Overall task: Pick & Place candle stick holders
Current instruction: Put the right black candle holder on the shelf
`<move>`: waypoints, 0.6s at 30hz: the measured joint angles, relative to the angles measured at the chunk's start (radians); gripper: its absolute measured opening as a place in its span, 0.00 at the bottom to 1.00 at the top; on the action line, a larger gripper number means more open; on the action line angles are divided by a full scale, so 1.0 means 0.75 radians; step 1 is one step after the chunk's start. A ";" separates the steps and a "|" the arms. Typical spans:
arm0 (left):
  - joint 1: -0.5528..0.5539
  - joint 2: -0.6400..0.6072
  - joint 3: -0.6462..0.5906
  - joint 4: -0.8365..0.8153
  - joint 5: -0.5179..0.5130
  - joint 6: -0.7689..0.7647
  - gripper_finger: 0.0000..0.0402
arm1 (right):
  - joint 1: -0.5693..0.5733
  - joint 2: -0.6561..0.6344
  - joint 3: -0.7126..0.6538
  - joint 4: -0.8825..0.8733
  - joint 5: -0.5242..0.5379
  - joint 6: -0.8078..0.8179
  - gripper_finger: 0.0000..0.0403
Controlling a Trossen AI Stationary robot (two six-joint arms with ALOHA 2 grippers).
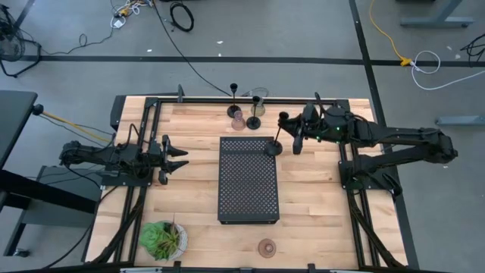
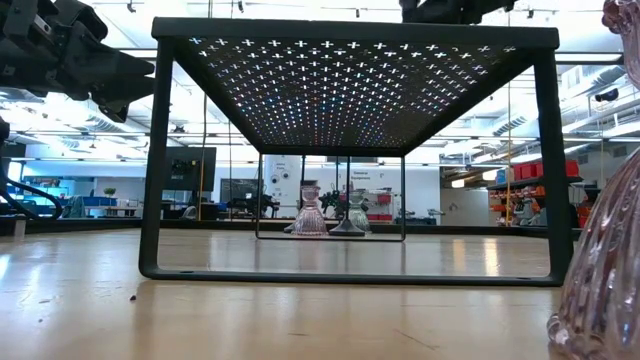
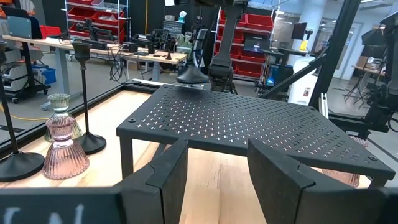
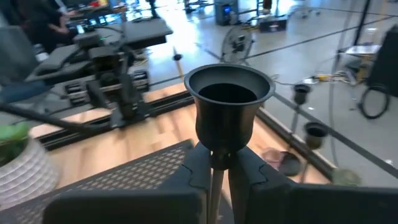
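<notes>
The right gripper (image 1: 290, 130) is closed on the stem of a slim black candle stick holder (image 1: 277, 136), holding it tilted, with its round base (image 1: 273, 148) at the far right corner of the black perforated tray (image 1: 248, 182). In the right wrist view the two dark fingers (image 4: 245, 171) meet around the thin stem just under the holder's cup (image 4: 229, 99), leaving no gap beside it. Whether the base presses on the tray top or hangs just above it cannot be told. The left gripper (image 1: 179, 158) waits over the table to the left of the tray, its fingers (image 3: 168, 174) spread apart with nothing between them, pointing toward the tray's side. Beyond the tray's far edge stand two more black stemmed holders (image 1: 234, 100) (image 1: 255, 111), close together, with a pinkish glass holder (image 1: 239, 120) between their bases and a pale greenish glass holder (image 1: 259, 94) just behind; the left wrist view shows the pinkish one (image 3: 62, 149) right in front of the greenish one (image 3: 60, 112). A brownish glass holder (image 1: 267, 247) sits alone near the table's front edge, well apart from the others. A leafy green plant (image 1: 161, 238) in a pot stands at the front left of the wooden table (image 1: 318, 220).
</notes>
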 joint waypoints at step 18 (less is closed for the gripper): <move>0.000 0.000 0.000 0.000 0.000 0.000 0.42 | 0.294 0.013 0.000 0.005 0.084 0.062 0.05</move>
